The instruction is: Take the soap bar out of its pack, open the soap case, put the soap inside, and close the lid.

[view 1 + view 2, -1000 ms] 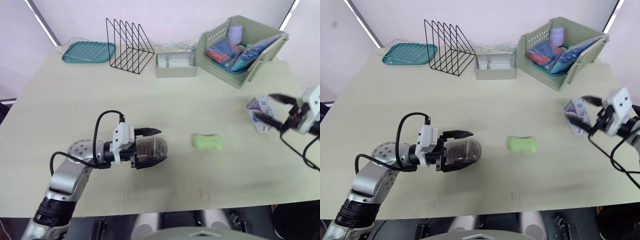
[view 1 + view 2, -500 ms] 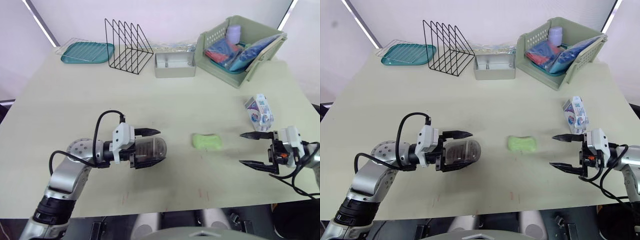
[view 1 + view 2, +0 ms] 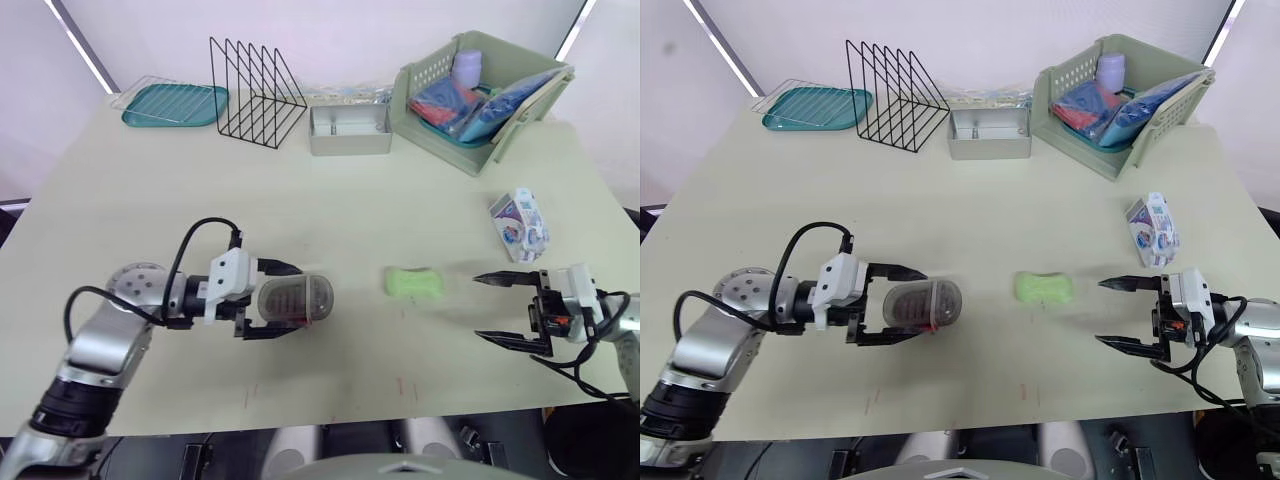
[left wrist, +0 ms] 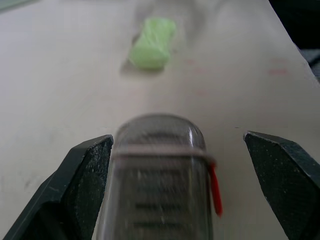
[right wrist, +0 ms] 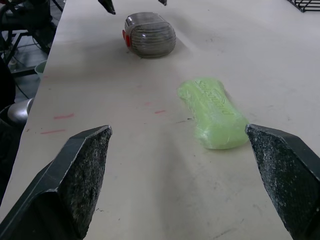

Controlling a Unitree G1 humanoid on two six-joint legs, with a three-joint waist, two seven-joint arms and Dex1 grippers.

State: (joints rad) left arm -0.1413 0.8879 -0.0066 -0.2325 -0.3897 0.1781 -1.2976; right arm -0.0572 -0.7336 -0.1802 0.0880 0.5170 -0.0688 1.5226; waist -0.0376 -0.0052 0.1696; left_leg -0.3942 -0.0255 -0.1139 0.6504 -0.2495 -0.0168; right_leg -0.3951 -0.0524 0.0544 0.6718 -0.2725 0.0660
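Here, the waxy, waisted green soap bar (image 5: 212, 119) lies bare near a rounded, smoky-clear soap case (image 3: 300, 299); left gripper (image 3: 283, 299) and right gripper (image 3: 479, 308) both gape.

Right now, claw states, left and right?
Left claw: open, straddling the soap case, not gripping it.
Right claw: open, empty, facing the soap bar.

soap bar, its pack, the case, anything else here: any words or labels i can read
soap bar: raised lettering on top, too blurred to read.
soap pack: coloured print, too small to read.
soap case: no text visible.
packets in the basket: print too small to read.
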